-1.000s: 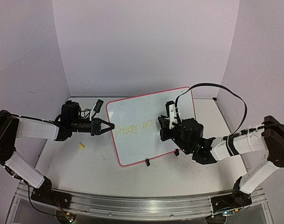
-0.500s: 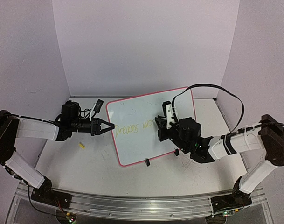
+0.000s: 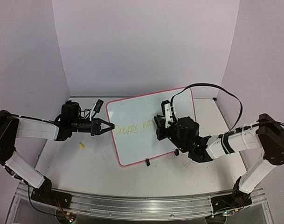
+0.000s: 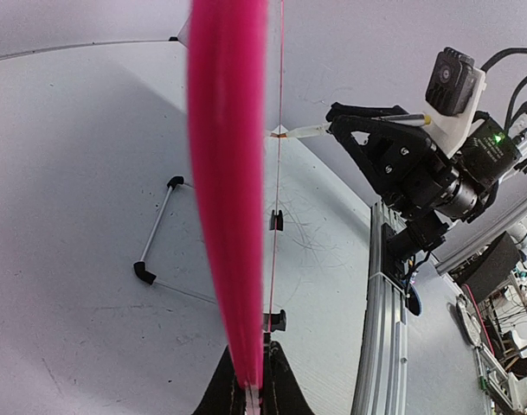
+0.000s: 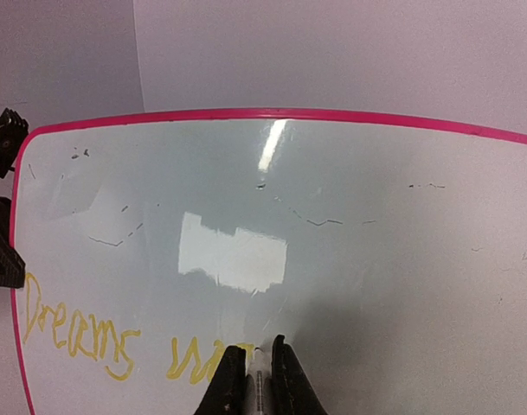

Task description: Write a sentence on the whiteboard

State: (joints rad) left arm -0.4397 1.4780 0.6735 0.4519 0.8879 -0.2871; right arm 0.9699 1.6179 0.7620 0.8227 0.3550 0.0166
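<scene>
**While Propped on the Counter: Whiteboard, Two Pincers**

Top view: the whiteboard (image 3: 132, 151) is standing tilted on the counter (image 3: 86, 163), and the sentence (image 3: 132, 128) is showing "Dreams" plus a started word.
Left wrist: the left pincer (image 4: 250, 393) is clamping the board's pink rim.
Right wrist: the right pincer (image 5: 258, 347) is squeezing a marker (image 5: 260, 385), which is touching the board beside the yellow letters.

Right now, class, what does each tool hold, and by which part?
The left tool clamps the whiteboard by its pink rim. The right tool grips a marker by its barrel.
</scene>
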